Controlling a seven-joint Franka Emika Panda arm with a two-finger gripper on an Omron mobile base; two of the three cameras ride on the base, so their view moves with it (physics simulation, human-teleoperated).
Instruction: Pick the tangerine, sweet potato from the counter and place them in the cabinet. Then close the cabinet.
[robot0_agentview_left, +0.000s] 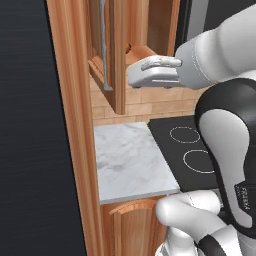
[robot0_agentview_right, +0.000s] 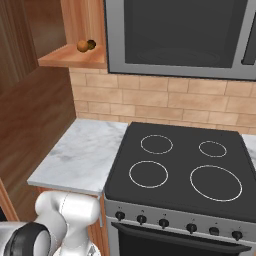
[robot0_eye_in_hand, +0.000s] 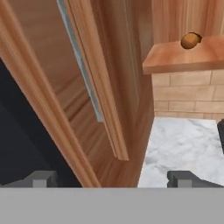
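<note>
stovetop (robot0_agentview_right: 182, 165): black, four rings | microwave (robot0_agentview_right: 180, 35) above | brick backsplash (robot0_agentview_right: 160, 102)

- the open reddish-brown raised-panel wooden cabinet door (robot0_eye_in_hand: 103, 87) with its grey bar handle (robot0_eye_in_hand: 81, 61) juts out just beside the claw (robot0_eye_in_hand: 111, 179).
- the white-grey veined marble worktop (robot0_agentview_right: 85, 150) lies bare beneath the cabinet shelf (robot0_agentview_right: 70, 57).

A kitchen: black stovetop (robot0_agentview_right: 182, 170), marble counter (robot0_agentview_right: 85, 152), wooden cabinet (robot0_agentview_right: 70, 55), brick backsplash (robot0_agentview_right: 165, 102).
</note>
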